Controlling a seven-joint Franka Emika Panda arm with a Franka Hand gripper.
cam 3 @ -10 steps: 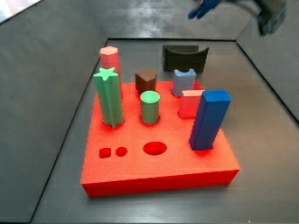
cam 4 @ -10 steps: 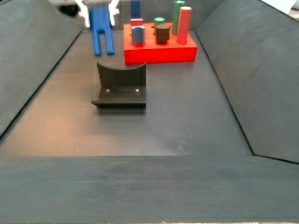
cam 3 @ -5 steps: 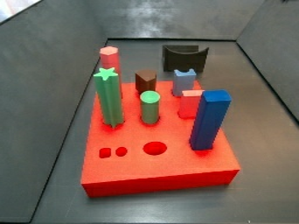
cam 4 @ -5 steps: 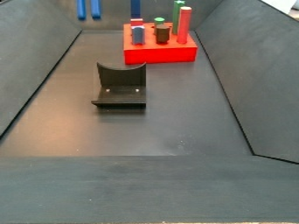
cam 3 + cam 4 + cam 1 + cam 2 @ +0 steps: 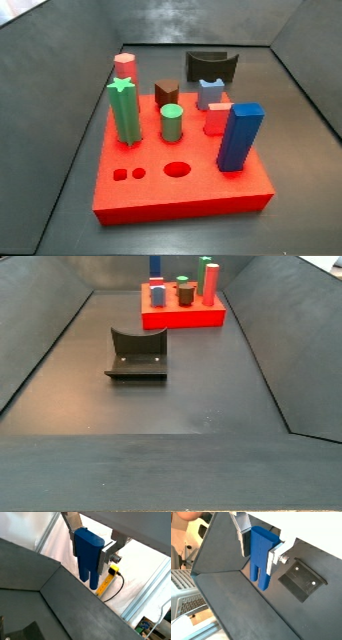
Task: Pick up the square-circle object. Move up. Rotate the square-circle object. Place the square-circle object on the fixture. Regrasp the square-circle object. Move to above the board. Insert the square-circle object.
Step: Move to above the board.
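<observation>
In both wrist views my gripper (image 5: 88, 559) (image 5: 260, 562) is shut on the square-circle object (image 5: 85, 544) (image 5: 260, 547), a blue oblong block. It hangs in the air with its two short prongs pointing down, past the silver fingers (image 5: 107, 557) (image 5: 274, 562). Neither side view shows the gripper or the block. The fixture (image 5: 210, 67) (image 5: 138, 354) (image 5: 301, 579) stands bare on the dark floor. The red board (image 5: 181, 190) (image 5: 187, 319) has two small holes (image 5: 127, 174) and a larger round hole (image 5: 177, 169) near its front edge.
Upright pegs crowd the board: a green star post (image 5: 124, 112), a green cylinder (image 5: 173, 124), a plain blue square post (image 5: 239, 137), also red, brown and light-blue ones. Sloping dark walls (image 5: 47, 346) enclose the floor. A black cable (image 5: 107, 579) lies outside the bin.
The gripper with the blue block has risen out of both side views. One second ago it hung over the fixture; half a second ago only the prongs showed at the top edge.
</observation>
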